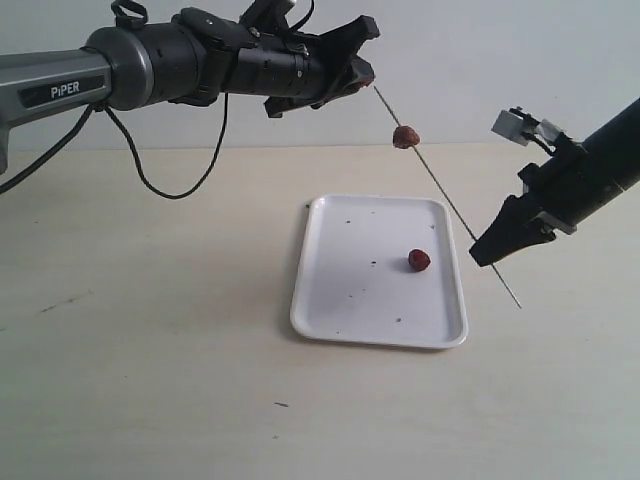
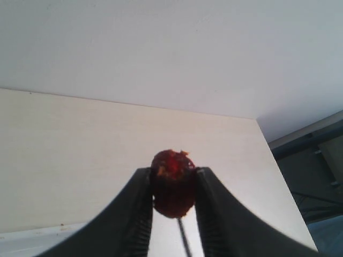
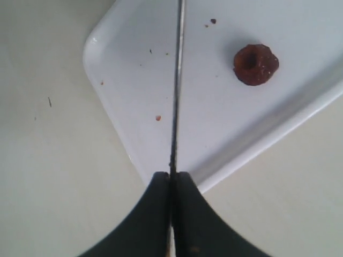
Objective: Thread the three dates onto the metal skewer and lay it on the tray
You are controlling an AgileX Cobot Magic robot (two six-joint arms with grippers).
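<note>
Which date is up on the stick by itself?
Find the white tray. A thin metal skewer slants in the air over its right side, with one date threaded partway along it. It hangs there untouched: another date lies on the tray, and the last date is pinched in the left claw.

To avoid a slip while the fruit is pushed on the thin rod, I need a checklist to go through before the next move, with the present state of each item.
1. Right gripper shut on the thin grey metal skewer: ok.
2. Left gripper clamping a wrinkled dark red date from both sides: ok.
3. Skewer tip pierced into that held date: cannot tell.
4. Another small reddish-brown date threaded mid-skewer: ok.
5. All three dates on the skewer: not ok; the third date lies on the flat white rectangular tray.
</note>
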